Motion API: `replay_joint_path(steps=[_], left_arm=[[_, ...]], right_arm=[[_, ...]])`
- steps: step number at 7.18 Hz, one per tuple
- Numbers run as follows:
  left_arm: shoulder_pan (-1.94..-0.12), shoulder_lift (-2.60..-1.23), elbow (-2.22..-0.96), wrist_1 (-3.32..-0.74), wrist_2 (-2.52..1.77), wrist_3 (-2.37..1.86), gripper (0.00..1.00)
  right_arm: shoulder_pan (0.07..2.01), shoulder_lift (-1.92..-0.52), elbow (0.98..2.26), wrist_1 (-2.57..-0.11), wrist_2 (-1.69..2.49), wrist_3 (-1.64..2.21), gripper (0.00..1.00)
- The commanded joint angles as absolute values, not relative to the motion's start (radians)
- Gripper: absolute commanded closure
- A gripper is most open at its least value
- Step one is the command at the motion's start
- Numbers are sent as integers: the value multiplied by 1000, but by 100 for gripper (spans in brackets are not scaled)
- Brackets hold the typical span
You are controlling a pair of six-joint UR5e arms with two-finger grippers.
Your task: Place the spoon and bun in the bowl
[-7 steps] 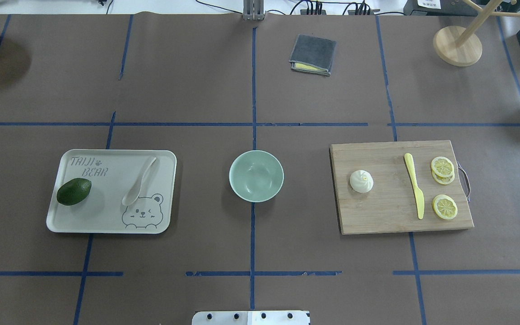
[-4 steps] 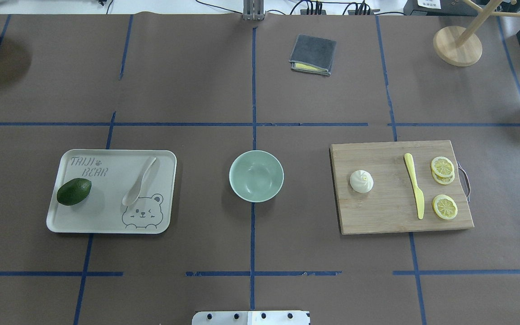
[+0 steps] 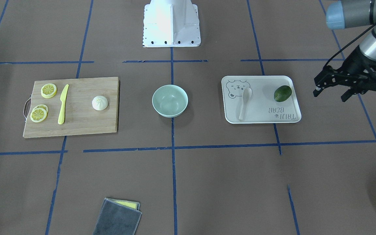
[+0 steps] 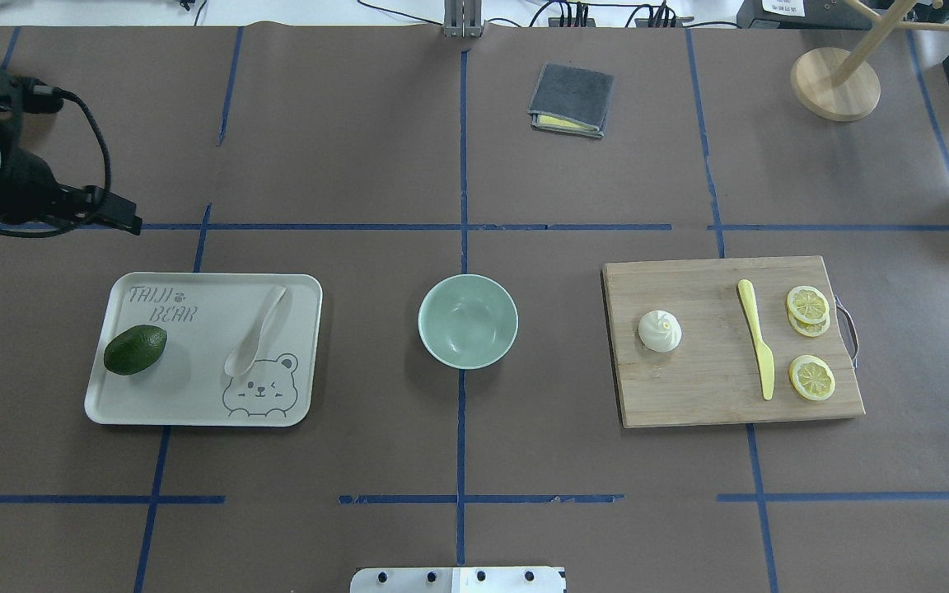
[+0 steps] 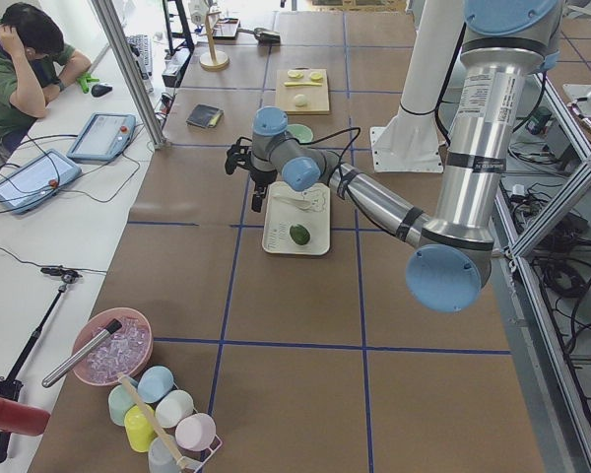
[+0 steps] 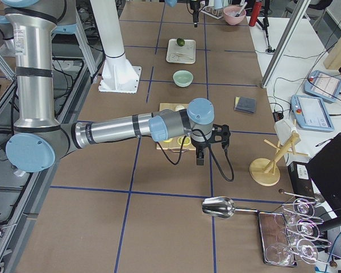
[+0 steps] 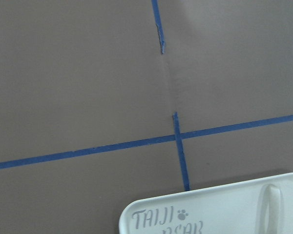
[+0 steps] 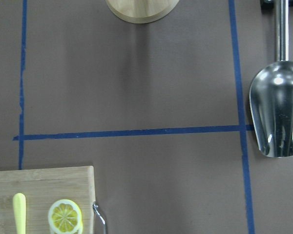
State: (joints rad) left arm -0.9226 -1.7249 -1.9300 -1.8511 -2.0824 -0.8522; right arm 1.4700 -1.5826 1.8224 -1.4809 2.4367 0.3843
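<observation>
Nothing grasped yet: spoon (image 4: 256,329) on tray (image 4: 194,403), bun (image 4: 660,331) on board (image 4: 705,395), empty bowl (image 4: 468,321) between, one pick per arm; left gripper (image 3: 331,93) hovers off tray, jaws apart, empty; right gripper (image 6: 200,154) jaws cannot tell.

Even, diffuse light from above fills every view, and the brown paper-covered counter (image 4: 359,148) reads flat and matte. Shadows are soft and short, with only a faint dark fringe beside the pale mint-green round bowl (image 4: 468,320) and the bamboo cutting board (image 4: 713,403). The white robot base (image 3: 171,23) is blown out. Bright glare streaks the steel scoop (image 8: 277,109). The left wrist view looks slightly soft.
</observation>
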Motion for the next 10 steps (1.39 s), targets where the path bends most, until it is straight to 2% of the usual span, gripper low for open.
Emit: replay_joint_path(steps=[1,6,10], left_arm=[[-769,-1781,-1902,-1870,-1959,-1018,0],[-594,-1870,-1775,-1879,-1833,-1141,4],[-577,-1882,-1747,-1881,-1819,-1150,21]], right_arm=[[1396,-1577,1905,-1480,2436,547,0],[1276,-1546,1986,-1477,2422,758,0],[1209,-1514,1994,-1477,2383,844,0]])
